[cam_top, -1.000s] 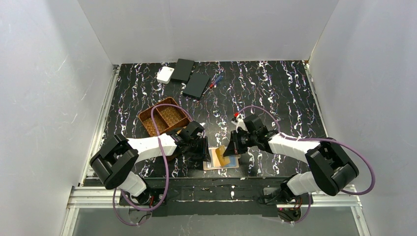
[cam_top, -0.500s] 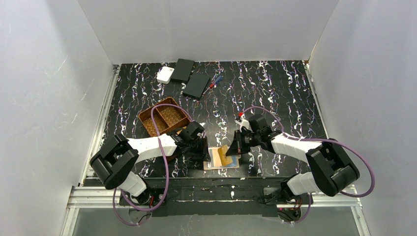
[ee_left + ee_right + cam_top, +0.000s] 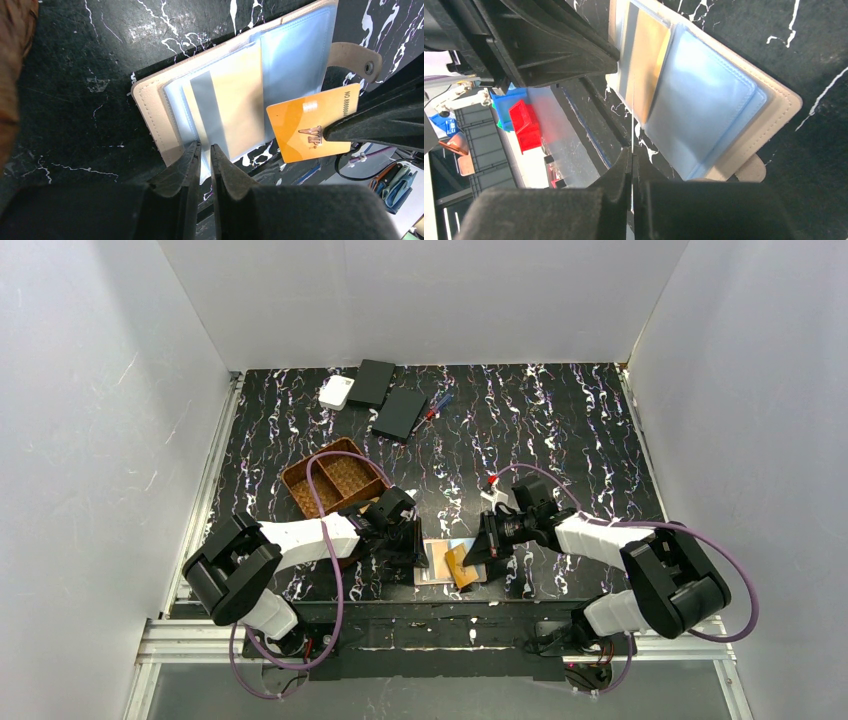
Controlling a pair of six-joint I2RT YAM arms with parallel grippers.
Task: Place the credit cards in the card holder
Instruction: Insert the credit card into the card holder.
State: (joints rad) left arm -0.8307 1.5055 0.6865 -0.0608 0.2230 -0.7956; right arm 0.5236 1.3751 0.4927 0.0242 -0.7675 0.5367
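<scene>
Top view: the open tan-beige folding card holder (image 3: 443, 565) lies on the black marbled tabletop (image 3: 580, 430) near its front edge, between the two arms. Much of it is covered by the jaws. The left arm (image 3: 300, 535) and right arm (image 3: 590, 535) both reach low and inward, forearms nearly level, so that the jaws face each other across the card holder.

Left wrist view: the left jaws are almost closed, with only a slit between them. They appear to pinch the near edge of a clear pocket (image 3: 295, 55), though the contact point is cut off. The beige clasp tab (image 3: 352, 55) is in plain view beside a black finger of the right jaws.

Two cards are seen. One yellowish card with a grey stripe (image 3: 225, 112) sits inside a pocket. One orange-gold plastic card (image 3: 310, 125) is tilted at the card holder's corner and clamped by the fully closed right jaws. Its print is too small to read whole.

Right wrist view: this held card shows only edge-on, as a thin line.

Also on the tabletop:
- one brown woven divided tray (image 3: 340, 475), partly behind the left arm
- one white square box (image 3: 336, 392)
- two flat black boxes (image 3: 400, 413)
</scene>
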